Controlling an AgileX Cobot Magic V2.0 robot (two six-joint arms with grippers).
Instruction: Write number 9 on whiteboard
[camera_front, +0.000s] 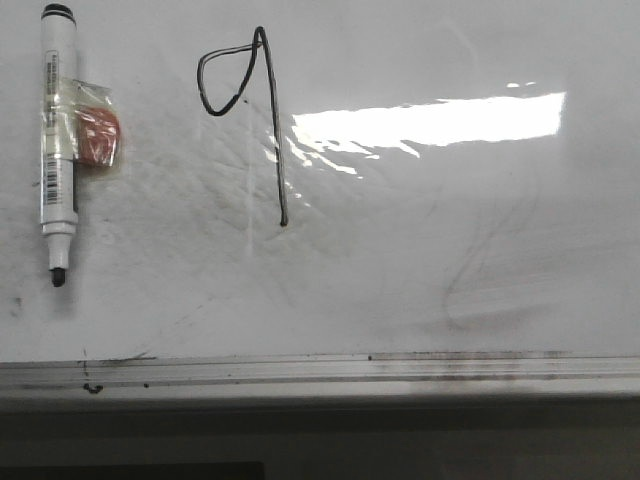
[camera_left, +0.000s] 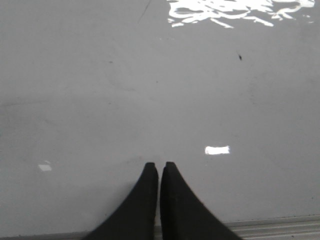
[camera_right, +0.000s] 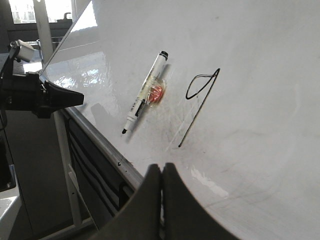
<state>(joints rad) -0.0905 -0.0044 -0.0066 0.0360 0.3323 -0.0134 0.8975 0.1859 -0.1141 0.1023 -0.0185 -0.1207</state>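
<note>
The whiteboard (camera_front: 420, 230) fills the front view, glossy with grey smears and glare. The number 9 (camera_front: 273, 130) is drawn on it in thin black line, a pointed loop at upper left joined to a long straight stem. It also shows in the right wrist view (camera_right: 199, 108). Neither gripper shows in the front view. My left gripper (camera_left: 159, 165) is shut and empty over bare board (camera_left: 150, 90), near the rail. My right gripper (camera_right: 162, 167) is shut and empty, by the board's lower edge, apart from the 9.
A white marker (camera_front: 57, 130) with its black tip bare lies on the board left of the 9, a red round piece (camera_front: 98, 137) taped to it. A grey metal rail (camera_front: 320, 370) runs along the near edge. A black arm part (camera_right: 45, 97) shows beyond the board's side.
</note>
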